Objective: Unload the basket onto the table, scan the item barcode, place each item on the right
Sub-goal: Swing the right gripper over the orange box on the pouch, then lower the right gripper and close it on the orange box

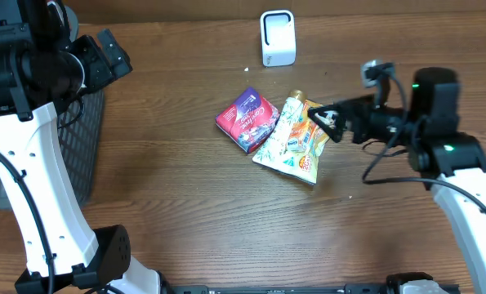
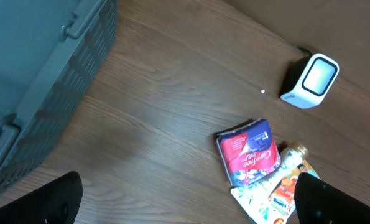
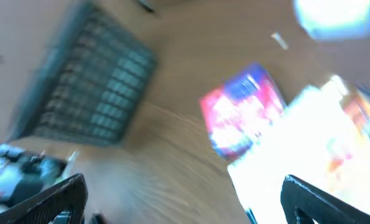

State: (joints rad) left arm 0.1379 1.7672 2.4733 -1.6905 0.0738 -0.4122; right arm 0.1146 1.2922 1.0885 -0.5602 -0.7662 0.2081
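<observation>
Scene: two arms over a wooden table (image 1: 161,188), three items heaped at its middle
Right gripper (image 1: 328,122): jaws spread wide and holding nothing, still moving, high above the table near the right edge of the heap
Left gripper (image 1: 116,53): likewise released and empty, up over the grey basket (image 1: 83,139) at the far left, well apart from the packets
Items: a red packet (image 1: 247,120) lies on the left, a white tube with a gold cap leans against it, and the orange pouch is partly tucked under the tube
Scanner (image 1: 277,37): small white unit standing behind the heap, apart from it
Step in hand: by the look of it, the reach for a first packet, nothing scanned yet
Doing it well: take only one packet, pinching a free edge of the orange pouch clear of the white tube, so the neighbour is not dragged along; then turn whichever face carries the barcode towards the scanner's front
Unknown: no barcode can be made out on any packet; the right wrist view is too blurred to help
Risk: the soft pouch may fold or slip between the fingers
</observation>
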